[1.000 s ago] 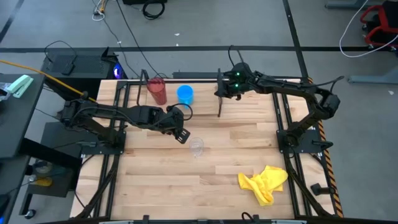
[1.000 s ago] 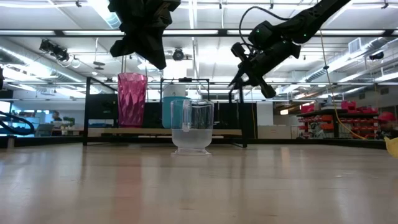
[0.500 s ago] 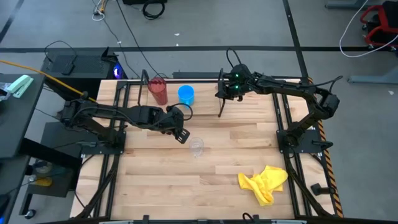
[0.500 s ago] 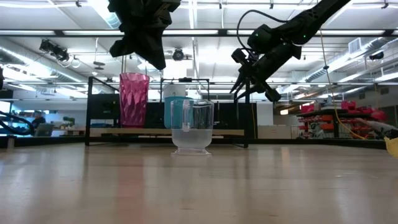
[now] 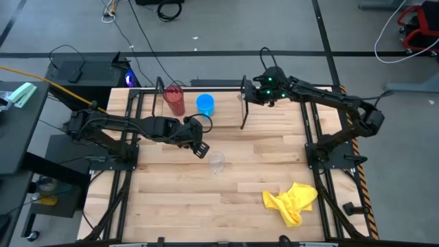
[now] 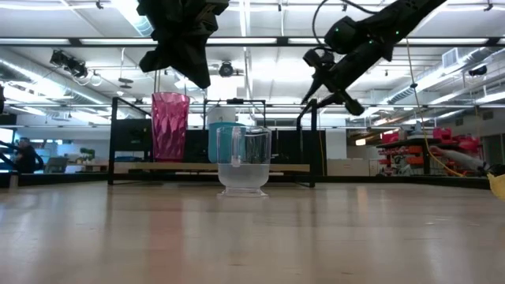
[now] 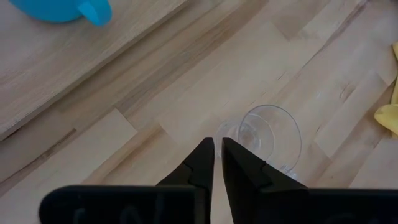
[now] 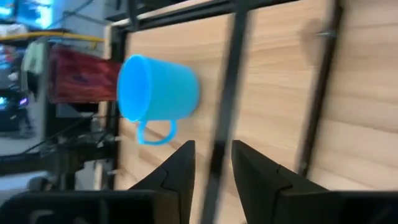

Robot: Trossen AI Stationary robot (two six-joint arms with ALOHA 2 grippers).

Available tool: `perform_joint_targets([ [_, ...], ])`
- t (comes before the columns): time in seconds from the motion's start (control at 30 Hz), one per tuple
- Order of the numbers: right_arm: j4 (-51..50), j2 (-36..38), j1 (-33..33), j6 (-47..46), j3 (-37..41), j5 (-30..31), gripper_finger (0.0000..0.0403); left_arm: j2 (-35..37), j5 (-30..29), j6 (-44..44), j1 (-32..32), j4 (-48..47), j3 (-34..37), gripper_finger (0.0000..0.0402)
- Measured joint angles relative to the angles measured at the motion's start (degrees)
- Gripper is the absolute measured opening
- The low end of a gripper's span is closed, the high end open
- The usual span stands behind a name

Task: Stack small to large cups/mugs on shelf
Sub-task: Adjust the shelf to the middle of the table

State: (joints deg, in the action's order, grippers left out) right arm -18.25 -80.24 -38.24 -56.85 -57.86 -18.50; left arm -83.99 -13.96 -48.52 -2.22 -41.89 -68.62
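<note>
A dark red tumbler (image 5: 173,100) and a bright blue cup (image 5: 204,103) stand upright on the board of the black wire shelf (image 5: 243,110) at the table's far side. The small clear cup (image 5: 217,162) stands upright on the table in front of the shelf and also shows in the left wrist view (image 7: 268,135). My left gripper (image 5: 204,151) hovers shut just left of and above the clear cup, touching nothing. My right gripper (image 5: 247,97) is open above the shelf's right post (image 8: 225,106), which shows between its fingers, apart from them.
A crumpled yellow cloth (image 5: 291,201) lies near the table's front right. Bare wood lies between the clear cup and the cloth. The shelf's left post (image 5: 159,95) stands beside the red tumbler.
My right gripper has risen and gone a little toward the table's right edge, away from the top of the shelf's right post.
</note>
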Motion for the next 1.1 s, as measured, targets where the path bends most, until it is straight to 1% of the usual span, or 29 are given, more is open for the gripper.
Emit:
perform_joint_targets([
  [0.13,-4.32,1.63,-0.62,1.70,-0.03,1.52,0.0103,0.00,-0.44,0.38,0.00,0.04,0.00,0.0037],
  [0.33,-2.89,1.24,-0.50,1.27,-0.05,1.50,0.0089,0.00,-0.63,0.36,0.00,0.04,0.02,0.0030],
  [0.5,-2.76,1.00,-0.48,1.34,-0.05,1.50,0.0079,0.00,-0.63,-0.28,-0.51,0.04,0.00,0.0034],
  [0.67,-3.21,1.85,-0.20,1.27,-0.02,1.91,0.0051,-0.01,-0.59,-0.30,-0.68,0.05,0.00,0.0039],
  [0.8,-4.04,3.44,-0.20,1.08,0.04,2.53,0.0028,-0.01,-0.62,-0.30,-0.66,0.04,0.00,0.0034],
  [0.97,-8.89,5.69,-0.20,1.10,0.04,4.54,0.0024,-0.02,-0.61,-0.29,-0.66,0.07,0.02,0.0028],
  [1.1,-13.47,7.11,-0.22,1.34,0.04,4.89,0.0026,-0.02,-0.61,-0.27,-0.64,0.07,0.01,0.0031],
])
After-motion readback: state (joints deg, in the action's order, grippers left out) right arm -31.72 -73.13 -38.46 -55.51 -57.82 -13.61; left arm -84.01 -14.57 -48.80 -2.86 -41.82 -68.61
